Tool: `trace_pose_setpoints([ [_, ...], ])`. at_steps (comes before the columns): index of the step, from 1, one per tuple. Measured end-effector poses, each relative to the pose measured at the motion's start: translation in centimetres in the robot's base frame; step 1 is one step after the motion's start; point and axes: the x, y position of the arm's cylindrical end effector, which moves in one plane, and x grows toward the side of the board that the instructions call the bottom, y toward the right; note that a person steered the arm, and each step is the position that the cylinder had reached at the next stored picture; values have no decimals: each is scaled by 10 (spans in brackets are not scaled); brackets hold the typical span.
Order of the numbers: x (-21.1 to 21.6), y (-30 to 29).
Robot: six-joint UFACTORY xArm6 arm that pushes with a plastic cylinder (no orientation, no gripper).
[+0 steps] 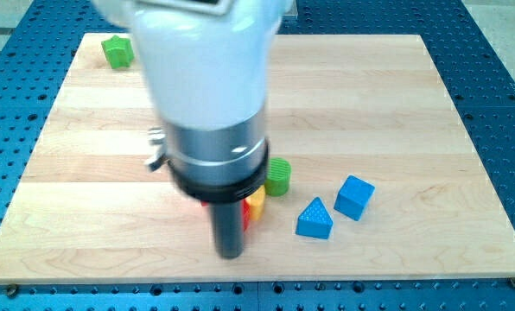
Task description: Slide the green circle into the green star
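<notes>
The green circle [278, 176] stands near the board's middle, partly hidden behind my arm's white and black body [207, 104]. The green star [116, 52] sits far off at the view's top left corner of the board. My tip [230, 253] is at the view's lower middle, below and left of the green circle, right beside a yellow block [256, 205] and a red block [250, 221] that are mostly hidden behind the rod.
A blue cube [353, 197] and a blue triangle [314, 218] lie to the right of the green circle. The wooden board [396, 104] rests on a blue perforated table [499, 86].
</notes>
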Motion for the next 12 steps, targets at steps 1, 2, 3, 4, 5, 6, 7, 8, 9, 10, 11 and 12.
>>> trace_pose_setpoints([
  [1,-9,46],
  [2,-9,50],
  [3,-11,53],
  [4,-61,55],
  [5,-120,52],
  [6,-168,41],
  [7,-205,22],
  [8,-214,-12],
  [9,-203,1],
  [10,-185,50],
  [11,-177,14],
  [12,-183,-66],
])
